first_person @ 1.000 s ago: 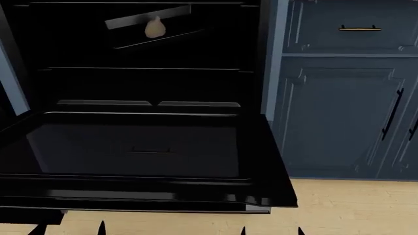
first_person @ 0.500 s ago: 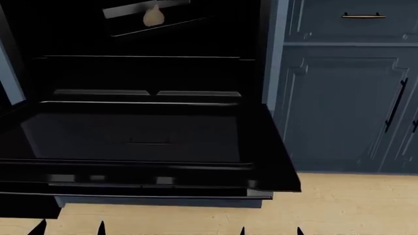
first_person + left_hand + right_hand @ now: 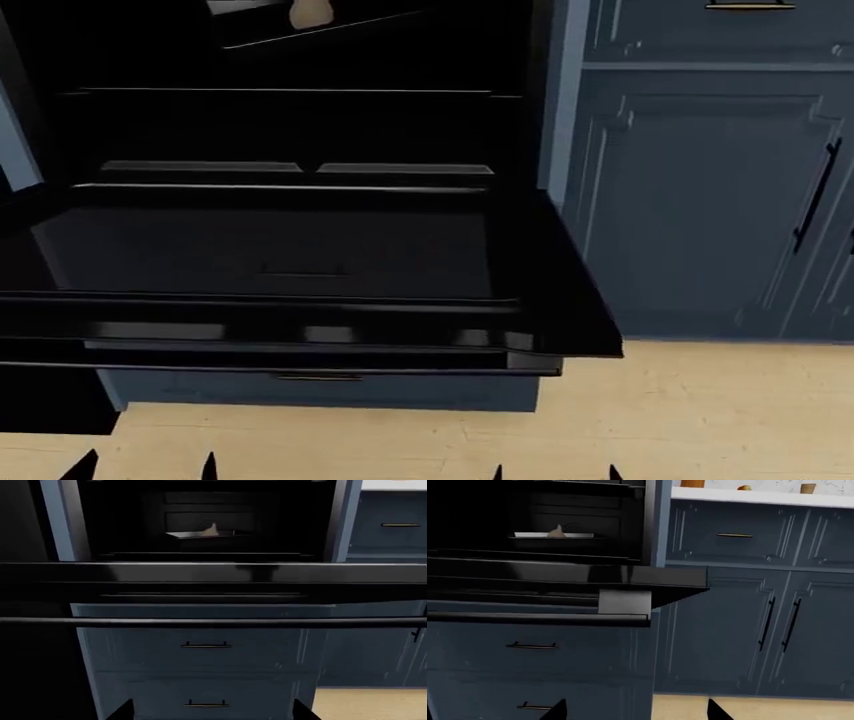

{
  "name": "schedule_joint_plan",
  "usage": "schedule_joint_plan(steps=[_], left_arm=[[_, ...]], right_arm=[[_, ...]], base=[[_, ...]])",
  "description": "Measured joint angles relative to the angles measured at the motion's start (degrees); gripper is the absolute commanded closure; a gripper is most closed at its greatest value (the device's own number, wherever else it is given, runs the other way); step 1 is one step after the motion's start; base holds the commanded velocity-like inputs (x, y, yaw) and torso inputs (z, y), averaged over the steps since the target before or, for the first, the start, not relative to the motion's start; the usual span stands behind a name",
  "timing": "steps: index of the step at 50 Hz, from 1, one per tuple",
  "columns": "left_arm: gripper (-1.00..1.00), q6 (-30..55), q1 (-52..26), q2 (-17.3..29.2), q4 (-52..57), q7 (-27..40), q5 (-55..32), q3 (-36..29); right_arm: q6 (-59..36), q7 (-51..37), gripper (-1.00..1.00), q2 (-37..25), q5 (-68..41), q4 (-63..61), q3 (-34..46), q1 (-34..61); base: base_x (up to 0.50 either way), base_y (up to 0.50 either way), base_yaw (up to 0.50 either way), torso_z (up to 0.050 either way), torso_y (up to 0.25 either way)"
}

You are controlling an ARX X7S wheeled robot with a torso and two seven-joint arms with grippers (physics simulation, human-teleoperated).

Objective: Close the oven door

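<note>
The oven door [image 3: 307,250] is a glossy black slab with a dark glass window, hanging open and lying flat out from the dark oven cavity. The wrist views see it edge-on, with the oven door [image 3: 213,577] above its long thin bar handle [image 3: 213,621], and the oven door [image 3: 560,580] with the handle's end [image 3: 534,617]. My left gripper [image 3: 144,468] and right gripper [image 3: 554,472] show only as fingertips at the picture's lower edge, below and in front of the door. My left gripper [image 3: 210,715] and right gripper [image 3: 637,712] are open, with nothing between the fingers.
A tray with a pale item [image 3: 310,12] sits on a rack inside the oven. Blue-grey drawer fronts with brass handles [image 3: 207,645] are under the door. Blue cabinet doors [image 3: 694,200] with black bar handles stand to the right. Pale wooden floor [image 3: 694,410] lies in front.
The head view has tilted down: oven, door and cabinets have slid upward in the picture, and a drawer front now shows under the door. The door still lies open.
</note>
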State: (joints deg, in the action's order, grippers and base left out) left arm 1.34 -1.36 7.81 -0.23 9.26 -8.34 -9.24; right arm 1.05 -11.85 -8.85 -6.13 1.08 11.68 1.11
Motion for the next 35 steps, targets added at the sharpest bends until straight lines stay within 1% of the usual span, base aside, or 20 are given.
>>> schedule_joint_plan(steps=[35], left_arm=[[-1.00, -0.46, 0.04, 1.12, 0.22, 1.36, -1.79, -0.98]], right_arm=[[0.45, -1.06, -1.00, -1.12, -0.57, -0.21, 1.53, 0.07]], base=[[0.00, 0.00, 0.00, -0.050, 0.000]])
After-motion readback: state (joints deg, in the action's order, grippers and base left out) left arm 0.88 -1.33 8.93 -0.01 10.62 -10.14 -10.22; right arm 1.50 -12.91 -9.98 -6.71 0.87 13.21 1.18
